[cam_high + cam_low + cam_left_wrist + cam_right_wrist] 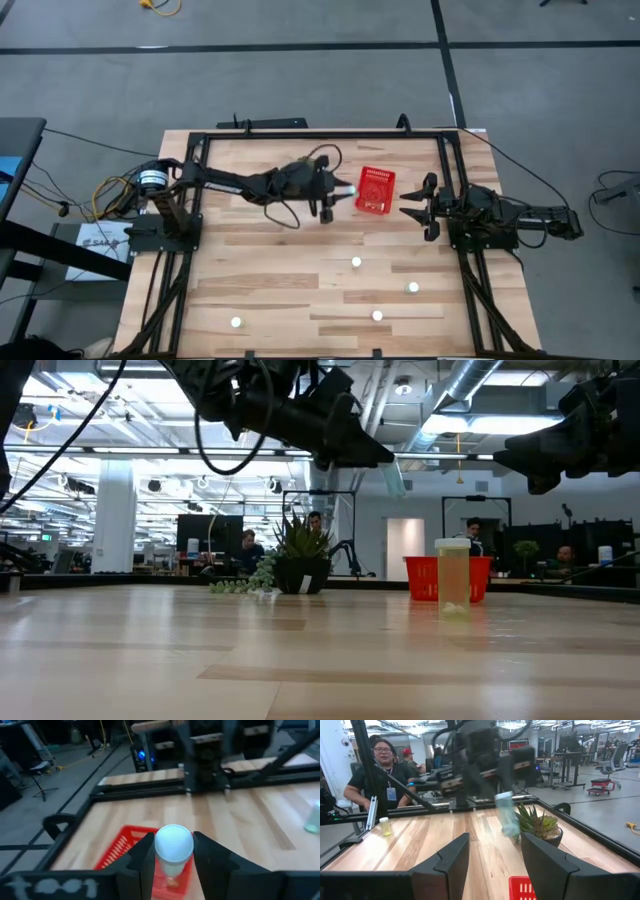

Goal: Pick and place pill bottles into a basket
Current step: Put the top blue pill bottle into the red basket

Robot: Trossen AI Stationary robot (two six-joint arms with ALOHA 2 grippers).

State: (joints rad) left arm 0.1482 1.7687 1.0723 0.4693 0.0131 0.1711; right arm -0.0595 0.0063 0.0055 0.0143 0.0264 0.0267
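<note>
My left gripper is above the table's middle, just left of the red basket, and is shut on a pill bottle with a white cap. The basket lies below and just beyond the fingers. In the low view the held bottle is high above the table. My right gripper is open and empty, just right of the basket. Several other bottles stand upright on the table nearer its front edge, among them one and another. My left gripper pinches the pill bottle between its two fingers, at the cap end. The bottle's body sticks out past the fingertips, slanting down. It is lifted clear of the table, beside and above the basket.
Two more bottles stand near the front edge. A potted green plant is at the table's side. A dark frame runs round the table. People are beyond the table.
</note>
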